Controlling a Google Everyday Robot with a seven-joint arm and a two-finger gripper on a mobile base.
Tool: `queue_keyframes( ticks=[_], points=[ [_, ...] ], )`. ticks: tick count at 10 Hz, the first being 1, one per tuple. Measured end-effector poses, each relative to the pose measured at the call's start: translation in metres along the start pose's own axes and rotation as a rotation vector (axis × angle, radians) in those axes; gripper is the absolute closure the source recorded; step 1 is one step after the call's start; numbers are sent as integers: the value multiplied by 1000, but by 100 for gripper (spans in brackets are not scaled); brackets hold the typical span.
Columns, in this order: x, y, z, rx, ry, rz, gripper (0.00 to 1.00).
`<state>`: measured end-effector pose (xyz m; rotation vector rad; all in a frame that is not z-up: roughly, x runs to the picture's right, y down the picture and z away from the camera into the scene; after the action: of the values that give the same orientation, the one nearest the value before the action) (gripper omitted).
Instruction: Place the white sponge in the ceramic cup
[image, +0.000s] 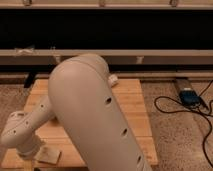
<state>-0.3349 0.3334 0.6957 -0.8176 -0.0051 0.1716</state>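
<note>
The white sponge (48, 156) lies flat on the wooden table (132, 107) near its front left corner. My gripper (30, 159) is at the lower left, at the end of the white wrist, just left of the sponge and low over the table. My big white arm link (95, 120) fills the middle of the view. A small white rounded thing (113, 80) peeks out at the arm's right edge near the table's back; it looks like the ceramic cup, mostly hidden.
A dark shelf and a rail (150, 52) run behind the table. A blue device (189, 96) with black cables (172, 107) lies on the speckled floor to the right. The orange dish is hidden behind my arm.
</note>
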Motion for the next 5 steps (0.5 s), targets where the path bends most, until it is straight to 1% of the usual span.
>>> queue_keyframes(
  ticks=[2, 4, 5],
  points=[
    [10, -2, 3, 10, 18, 39, 20],
    [16, -5, 5, 18, 30, 62, 20],
    [17, -5, 6, 23, 39, 67, 25]
  ],
)
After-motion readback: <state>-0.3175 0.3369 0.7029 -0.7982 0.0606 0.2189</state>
